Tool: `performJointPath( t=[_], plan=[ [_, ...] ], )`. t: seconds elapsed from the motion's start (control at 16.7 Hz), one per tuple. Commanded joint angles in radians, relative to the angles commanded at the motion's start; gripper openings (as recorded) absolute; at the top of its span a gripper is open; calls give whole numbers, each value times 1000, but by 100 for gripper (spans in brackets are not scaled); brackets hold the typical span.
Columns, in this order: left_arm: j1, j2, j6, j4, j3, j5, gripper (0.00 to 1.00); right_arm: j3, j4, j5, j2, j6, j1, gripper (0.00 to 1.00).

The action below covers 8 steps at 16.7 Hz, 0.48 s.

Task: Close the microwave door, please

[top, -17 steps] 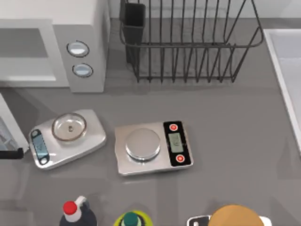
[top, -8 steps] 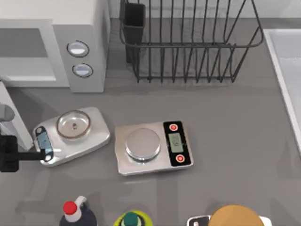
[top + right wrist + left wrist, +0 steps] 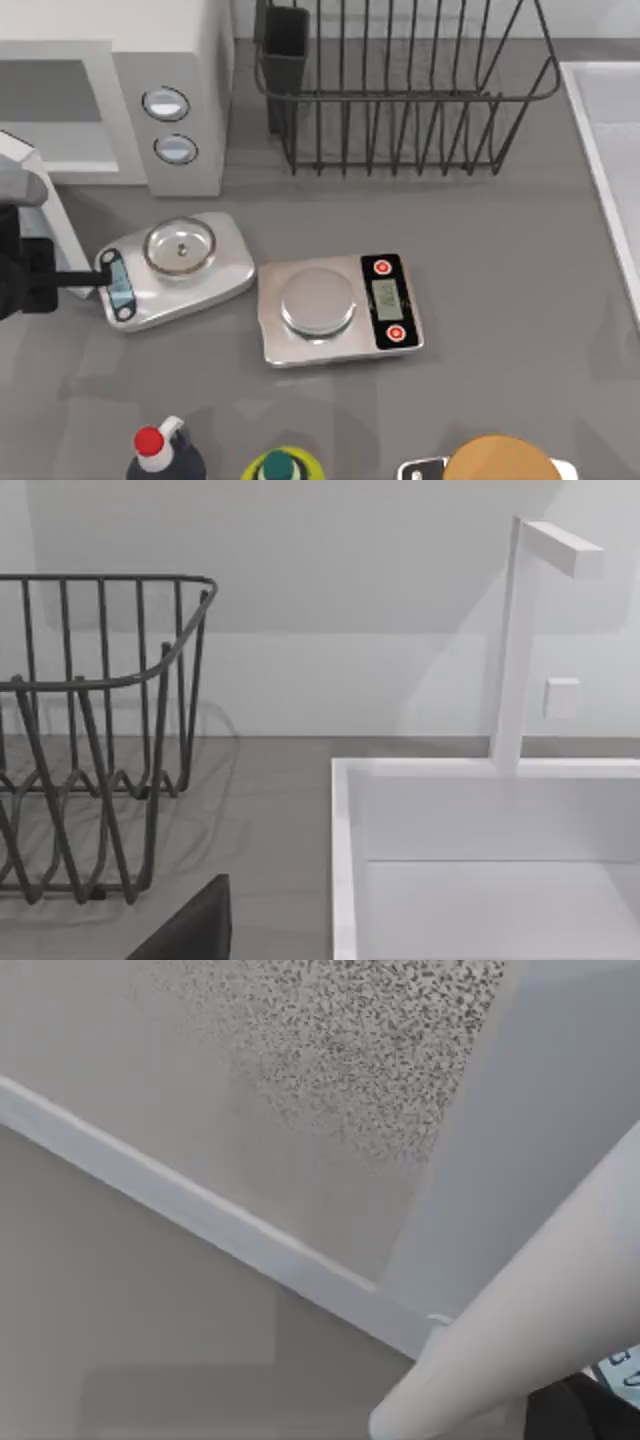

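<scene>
door: microwave door (image 3: 48, 205) part-open, angled out from the left of the microwave (image 3: 170, 100) front | progress: cavity exposed, swing left to finish | left gripper (image 3: 30, 280) just behind door, beside the scale (image 3: 175, 268); grasp: cannot tell, likely pushing | right arm: parked

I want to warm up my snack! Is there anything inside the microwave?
The microwave shows only a bare pale floor and grey back wall inside. Its far left part runs off the top view's edge, and the door and left arm cover the front corner, so those bits stay hidden.
</scene>
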Motion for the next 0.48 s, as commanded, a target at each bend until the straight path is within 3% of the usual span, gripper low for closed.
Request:
performJointPath(
  t=[0.48],
  plan=[
    [12, 291, 13, 121, 157, 9, 0, 0, 0, 0, 0, 0, 0, 100]
  ],
)
